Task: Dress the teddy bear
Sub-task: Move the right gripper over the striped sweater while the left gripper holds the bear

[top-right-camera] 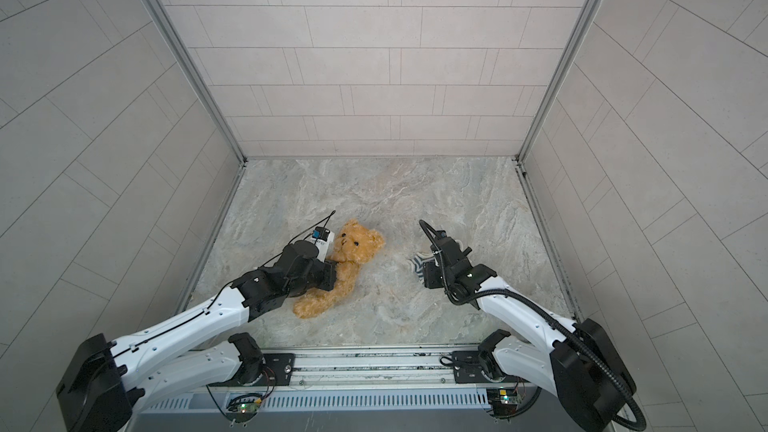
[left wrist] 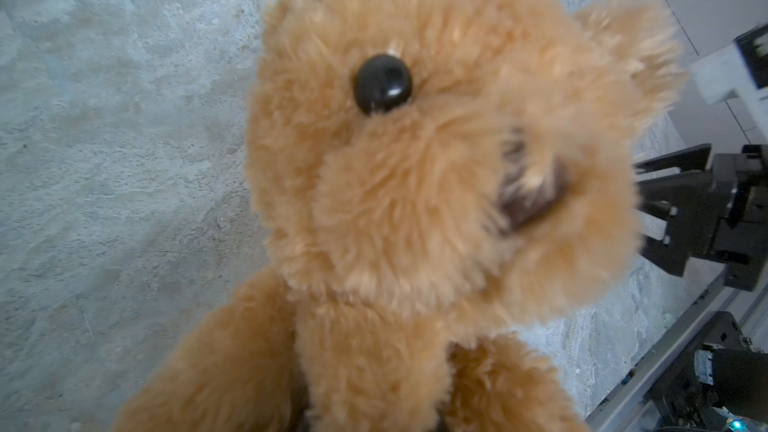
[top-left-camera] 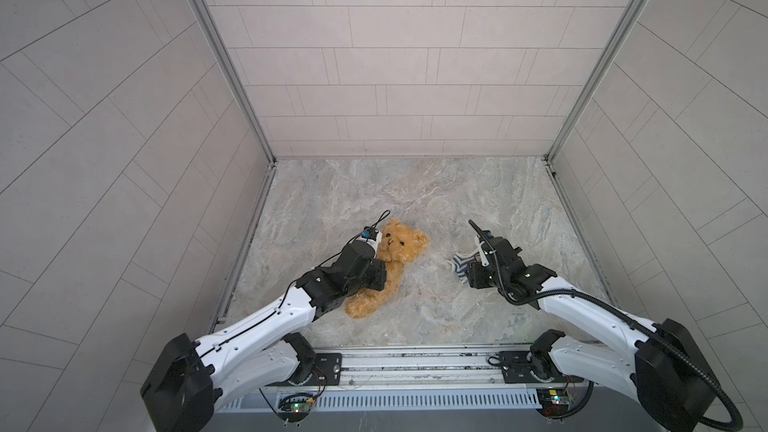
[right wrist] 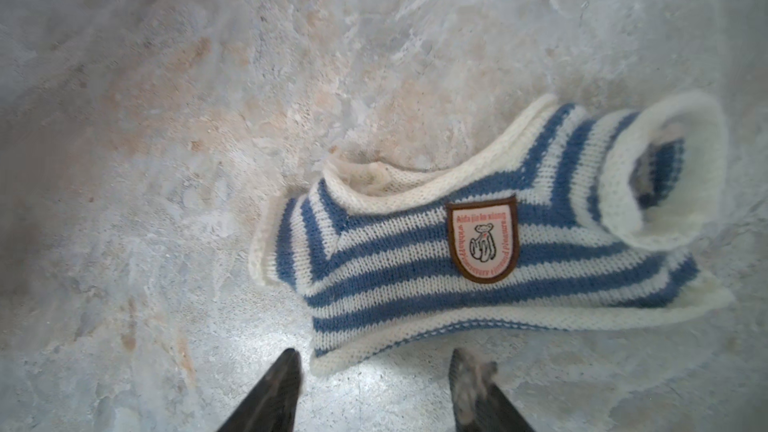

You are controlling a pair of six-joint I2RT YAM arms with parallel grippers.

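Golden-brown teddy bear (top-left-camera: 399,249) lies pinched in the left claw (top-left-camera: 380,280), well apart from the spread right claw (right wrist: 374,354).

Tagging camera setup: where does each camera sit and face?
Top views: overhead, behind the robot, looking down; left arm, right arm, teddy bear, striped shirt.
Left wrist: on left arm, facing teddy bear's face; right arm at edge.
Right wrist: on right arm, facing down at striped shirt; right gripper shows.
Shared: top and right wrist, the striped shirt.
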